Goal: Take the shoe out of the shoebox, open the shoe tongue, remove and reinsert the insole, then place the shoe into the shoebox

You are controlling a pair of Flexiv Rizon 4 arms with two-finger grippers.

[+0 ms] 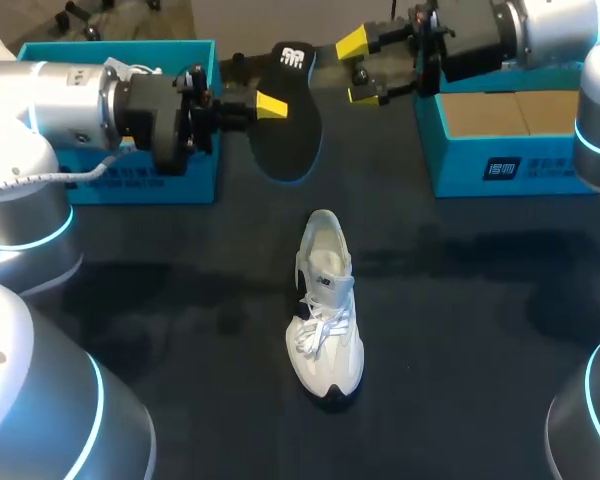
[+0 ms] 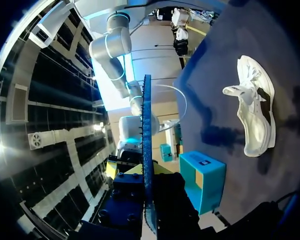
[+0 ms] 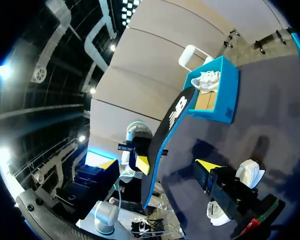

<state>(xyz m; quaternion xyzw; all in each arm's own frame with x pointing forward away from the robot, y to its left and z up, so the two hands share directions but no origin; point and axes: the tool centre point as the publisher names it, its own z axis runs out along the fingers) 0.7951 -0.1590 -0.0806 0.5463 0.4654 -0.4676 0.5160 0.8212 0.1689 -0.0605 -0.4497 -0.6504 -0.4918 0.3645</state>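
Between the left jaws the insole (image 1: 288, 125) is gripped by its long edge and held up off the worktop (image 1: 480, 320). The left wrist view shows it edge-on, a thin blue-black strip running straight out between the 2 dark fingers (image 2: 127, 200), which press on it from both sides. In the head view 1 yellow tip (image 1: 272, 103) of these jaws lies on the insole's black face; the other is hidden behind it.

The right jaws stand wide, their 2 yellow tips (image 1: 352, 42) well apart, just beside the insole's end that bears a white mark. They hold nothing, and a gap shows between them and the insole. In the right wrist view both of their tips (image 3: 207, 164) show, near the insole's face but apart from it.

The left arm (image 1: 70, 100) comes in from the left and the right arm (image 1: 540, 30) from the right, both over the far part of the worktop.

The shoe (image 1: 325, 305) stands on its sole in the middle of the worktop, well apart from both jaws and outside both boxes. Its toe points toward the robot and its heel toward the insole, with the laces loose and the mouth open.

The left box (image 1: 195, 160) sits behind the left arm, with something white inside. The right box (image 1: 460, 165) sits under the right arm, its brown floor showing.
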